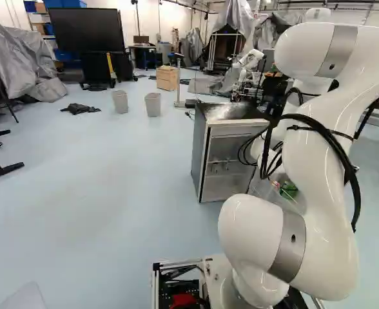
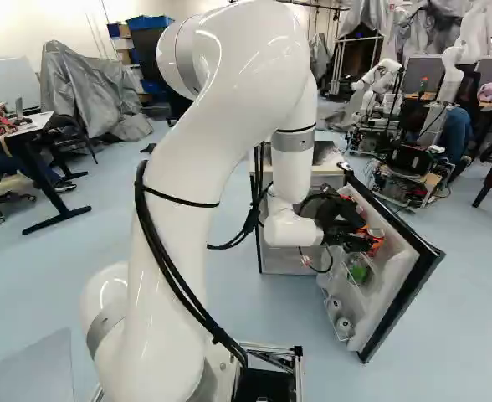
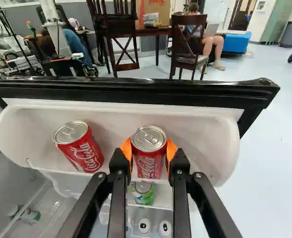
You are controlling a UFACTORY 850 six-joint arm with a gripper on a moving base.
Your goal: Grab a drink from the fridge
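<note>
Red soda can [image 3: 149,157] stands in the top bin [image 3: 210,141] of the open fridge door [image 3: 136,92], and the gripper [image 3: 149,149] grasps it, pads pressing both sides of its upper half. The thin metal should be stiff yet dentable, fairly heavy if full, slippery if damp. A snug, even squeeze around mid-body would likely hold best as it rises clear of the door.
</note>
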